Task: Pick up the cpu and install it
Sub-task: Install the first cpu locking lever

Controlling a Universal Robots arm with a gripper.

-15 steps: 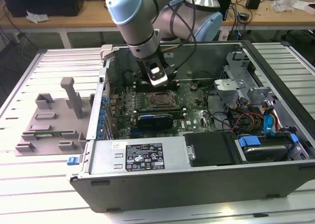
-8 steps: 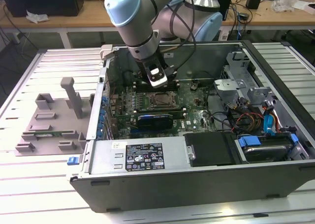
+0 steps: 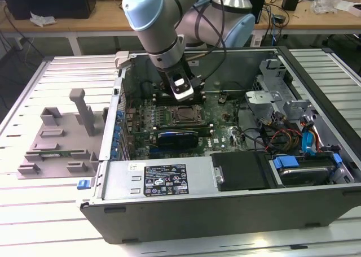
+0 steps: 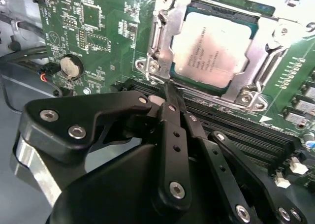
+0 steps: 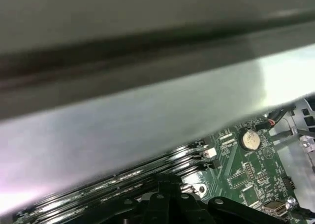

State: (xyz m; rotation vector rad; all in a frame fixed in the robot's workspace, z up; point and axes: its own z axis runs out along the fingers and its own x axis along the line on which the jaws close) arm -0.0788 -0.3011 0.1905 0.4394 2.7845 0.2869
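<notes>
The cpu (image 4: 214,49), a silvery square chip with a dark green rim, lies flat inside the metal-framed socket (image 4: 165,42) on the green motherboard. In the second wrist view my gripper (image 4: 170,93) hovers just beside the socket's edge, over the memory slots, its black fingers (image 4: 173,120) pressed together with nothing between them. The exterior view has the gripper (image 3: 183,96) low inside the open computer case (image 3: 169,212), right above the socket (image 3: 183,117). The fingers (image 5: 165,199) also appear in the first wrist view, close to the board.
A grey plastic tray (image 3: 56,138) with upright blocks lies outside the case at the exterior view's left. Inside are a power supply (image 3: 163,178), a drive (image 3: 302,169) and coloured cables (image 3: 282,138). A coin battery (image 4: 71,66) sits near the socket. The case wall (image 5: 147,101) looms close.
</notes>
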